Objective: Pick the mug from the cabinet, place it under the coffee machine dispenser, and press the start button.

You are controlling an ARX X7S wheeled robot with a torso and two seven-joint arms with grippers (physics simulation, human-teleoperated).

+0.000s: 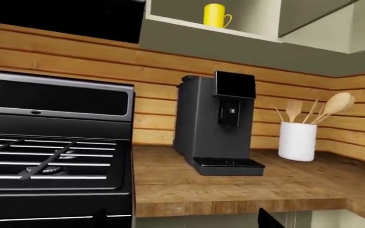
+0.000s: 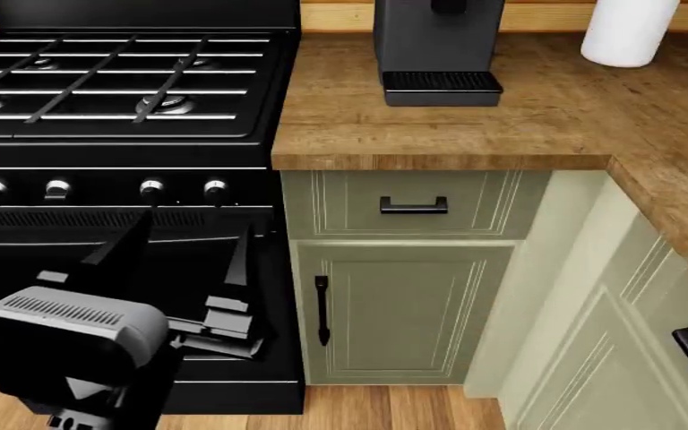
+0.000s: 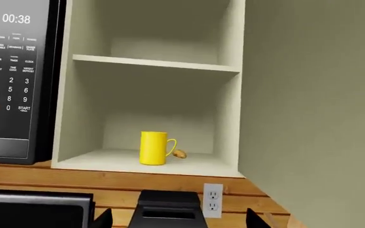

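Sitting on the bottom shelf of the open cabinet, the yellow mug has its handle at 3 o'clock. My right hand is open. Reach straight in and grab the mug's body.

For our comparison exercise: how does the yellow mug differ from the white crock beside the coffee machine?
The mug is yellow; the crock is white. The mug has a handle; the crock has none. The mug stands on the open cabinet's bottom shelf; the crock stands on the counter. The crock holds wooden utensils; none show in the mug. Both stand upright.
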